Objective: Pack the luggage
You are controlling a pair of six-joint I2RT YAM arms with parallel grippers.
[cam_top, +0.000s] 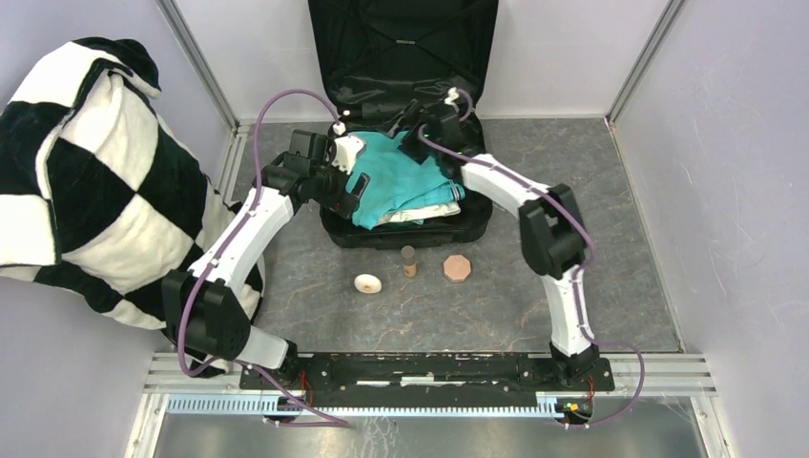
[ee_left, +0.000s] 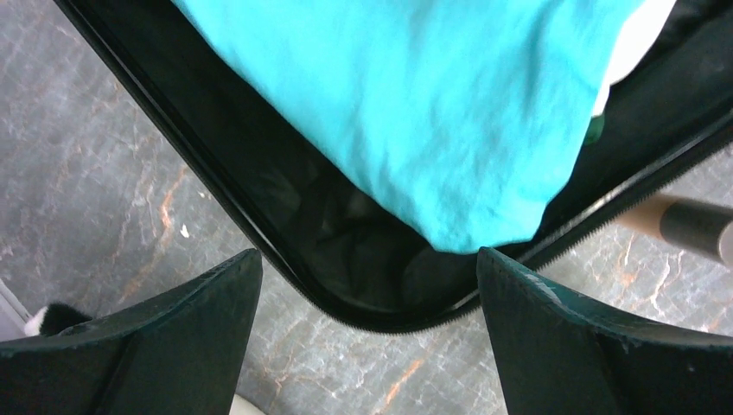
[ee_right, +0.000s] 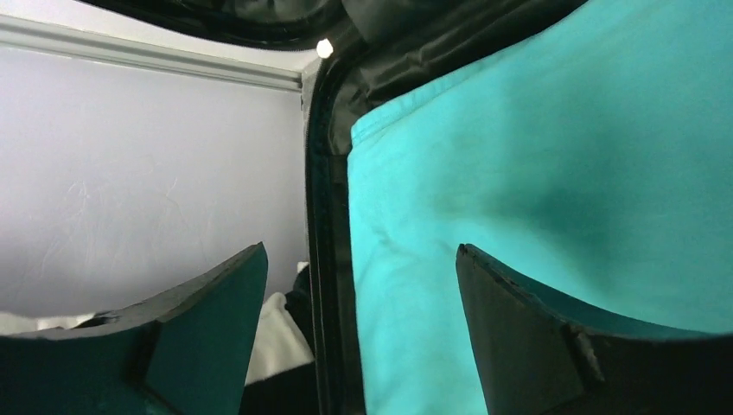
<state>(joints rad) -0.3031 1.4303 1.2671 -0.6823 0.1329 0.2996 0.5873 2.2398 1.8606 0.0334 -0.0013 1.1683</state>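
Top external view, from the left: a black-and-white checkered blanket (cam_top: pixel 86 181) is heaped against the left wall, and its lower folds hang beside the left arm's base. The left arm reaches up and inward, so the left gripper (cam_top: pixel 345 196) hovers over the near left corner of the luggage (cam_top: pixel 405 232). Its jaws are spread wide with nothing between them. In the left wrist view the two dark fingers (ee_left: pixel 173 346) frame the suitcase's rounded corner rim, with grey marbled table below it.

The black suitcase lies open at the middle of the table's far side, with its lid (cam_top: pixel 401 48) standing upright against the back wall. A teal garment (cam_top: pixel 401 176) lies crumpled in the lower half, with a strip of pale cloth (cam_top: pixel 410 218) showing under its near edge.

On the table just in front of the case stand three small things in a row: a cream round disc (cam_top: pixel 367 282), a brown cylinder with a dark top (cam_top: pixel 408 260) and a pinkish octagonal piece (cam_top: pixel 458 268).

The right arm bends in from the right, so the right gripper (cam_top: pixel 412 129) sits over the far part of the case above the teal garment. Its jaws are also parted and grasp nothing.
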